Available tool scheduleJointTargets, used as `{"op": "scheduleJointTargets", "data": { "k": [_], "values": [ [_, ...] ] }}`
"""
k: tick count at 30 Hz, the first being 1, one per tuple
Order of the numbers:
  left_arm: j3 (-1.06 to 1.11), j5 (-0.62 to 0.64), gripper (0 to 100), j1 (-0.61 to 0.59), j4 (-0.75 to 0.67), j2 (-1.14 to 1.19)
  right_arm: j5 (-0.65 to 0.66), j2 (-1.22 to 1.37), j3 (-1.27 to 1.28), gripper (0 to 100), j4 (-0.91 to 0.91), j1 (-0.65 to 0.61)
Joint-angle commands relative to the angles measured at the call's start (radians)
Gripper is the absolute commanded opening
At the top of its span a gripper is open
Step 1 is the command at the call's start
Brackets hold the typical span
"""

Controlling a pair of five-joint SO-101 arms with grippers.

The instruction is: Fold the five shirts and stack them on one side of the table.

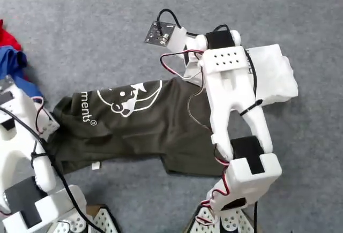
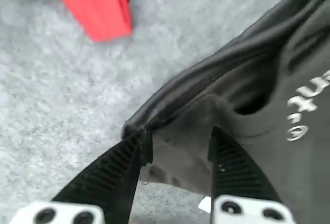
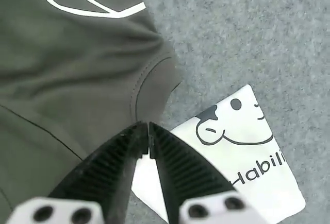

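Honestly, only the white shirt (image 1: 276, 77) looks folded, off to the right. Dark shirt (image 1: 144, 120) lies mid-table, left gripper (image 2: 175, 144) part open over its edge, right gripper (image 3: 148, 134) pinched closed. Red shirt (image 2: 98, 2) and blue shirt (image 1: 13, 61) wait unfolded.

Dark olive shirt (image 1: 155, 126) — white print, red shirt (image 2: 98, 2), white shirt (image 1: 278, 80), grey table (image 1: 80, 40)

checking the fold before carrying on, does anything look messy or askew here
The dark olive cotton shirt lies askew, one end bunched into a thick rumpled ridge at the open left pincer. A red shirt and blue shirt sit heaped unfolded nearby.
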Motion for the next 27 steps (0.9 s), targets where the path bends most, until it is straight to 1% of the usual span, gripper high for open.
{"op": "scheduleJointTargets", "data": {
  "k": [1,10,16,20,27],
  "values": [
    [-0.062,0.015,20,0.013,0.005,-0.002,0.009,-0.005,-0.048,1.5,0.000,0.005],
    [-0.090,0.020,20,0.015,0.005,0.203,0.009,-0.004,-0.048,1.5,-0.002,0.003],
    [-0.162,0.017,7,0.013,0.011,0.293,0.009,-0.004,-0.047,1.5,-0.002,0.003],
    [-0.197,0.015,5,0.012,0.017,0.295,0.009,-0.004,-0.047,1.5,-0.002,0.003],
    [-0.343,0.015,5,0.012,0.178,0.295,0.009,-0.004,-0.045,1.5,-0.002,0.005]
  ]
}}
